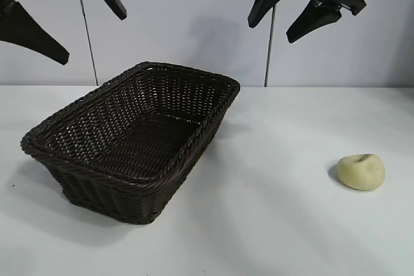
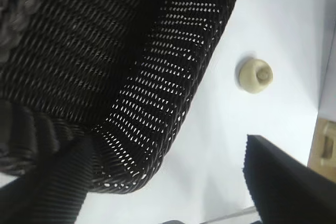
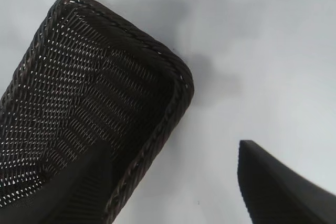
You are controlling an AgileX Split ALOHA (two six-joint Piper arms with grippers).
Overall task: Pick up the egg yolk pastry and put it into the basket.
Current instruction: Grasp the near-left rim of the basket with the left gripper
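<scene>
- While both my arms hang high above the table, the egg yolk pastry [image 1: 361,172] lies untouched on the white table [image 1: 272,224], near right, well apart from the basket [image 1: 194,140].
- Basket: centre-left, nothing inside it.
- My right gripper [image 1: 294,12]: fingers apart, empty, above and behind the pastry; I judge it the nearer arm for the pick.
- My left gripper [image 1: 61,21]: fingers apart, empty, over the basket's far left, out of the way.
</scene>
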